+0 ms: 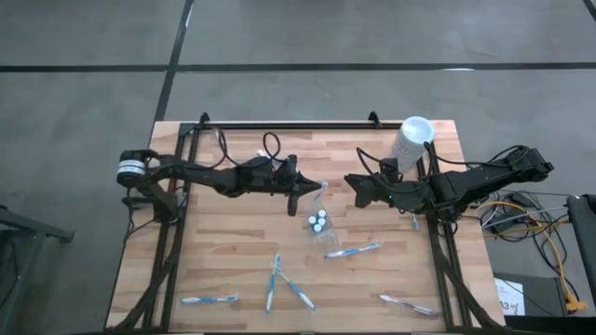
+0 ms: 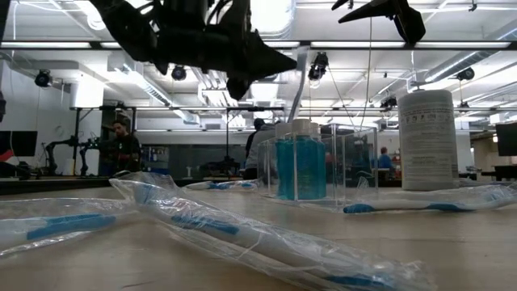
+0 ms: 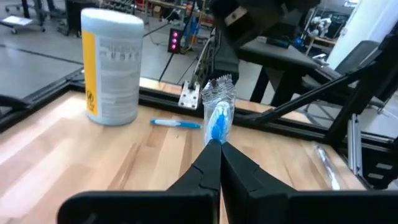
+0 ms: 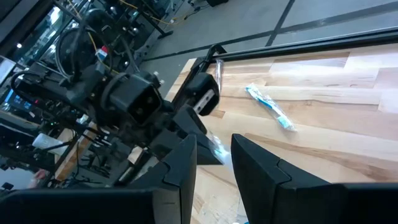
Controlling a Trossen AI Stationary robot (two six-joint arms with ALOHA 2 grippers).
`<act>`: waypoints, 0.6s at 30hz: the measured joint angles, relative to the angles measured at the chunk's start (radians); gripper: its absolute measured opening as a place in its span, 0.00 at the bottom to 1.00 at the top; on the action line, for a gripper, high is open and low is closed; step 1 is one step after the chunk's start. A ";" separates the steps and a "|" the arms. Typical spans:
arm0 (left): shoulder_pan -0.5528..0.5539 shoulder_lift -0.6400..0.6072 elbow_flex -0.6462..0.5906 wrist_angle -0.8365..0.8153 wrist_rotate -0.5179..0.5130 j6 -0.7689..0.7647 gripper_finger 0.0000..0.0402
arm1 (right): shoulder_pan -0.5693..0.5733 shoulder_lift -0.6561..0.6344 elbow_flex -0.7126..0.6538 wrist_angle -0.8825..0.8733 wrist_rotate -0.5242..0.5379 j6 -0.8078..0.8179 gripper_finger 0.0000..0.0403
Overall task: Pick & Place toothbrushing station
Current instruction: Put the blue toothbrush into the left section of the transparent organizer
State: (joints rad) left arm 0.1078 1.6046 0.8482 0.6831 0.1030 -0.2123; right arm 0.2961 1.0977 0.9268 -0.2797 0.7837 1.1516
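Left claw (image 3: 219,148) pinches shut on a wrapped toothbrush (image 3: 217,115), lifted above the desk (image 1: 233,261); right claw (image 4: 214,155) waits opposite, partly open, empty. Light, crinkly, slippery wrapper: best gripped mid-handle.

Left gripper (image 1: 304,187) is reaching toward table centre, its fingers pinched on a wrapped toothbrush (image 1: 319,189). Right gripper (image 1: 355,185) is pointing left at it from just across the gap, nothing seen between its fingers. Clear plastic pouch (image 1: 321,232) with four white-capped tubes (image 1: 318,221) is lying just near of the grippers. Five more toothbrushes are lying scattered on the near half of the wooden table (image 1: 233,251). Tall white cylinder (image 1: 411,142) is standing at far right.
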 joint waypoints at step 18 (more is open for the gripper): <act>0.019 0.101 -0.001 -0.002 -0.001 -0.078 0.05 | 0.000 0.000 0.000 0.000 0.000 -0.002 0.24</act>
State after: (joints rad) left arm 0.1265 1.7054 0.8474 0.6814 0.1020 -0.2902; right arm 0.2962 1.0977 0.9268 -0.2798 0.7837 1.1496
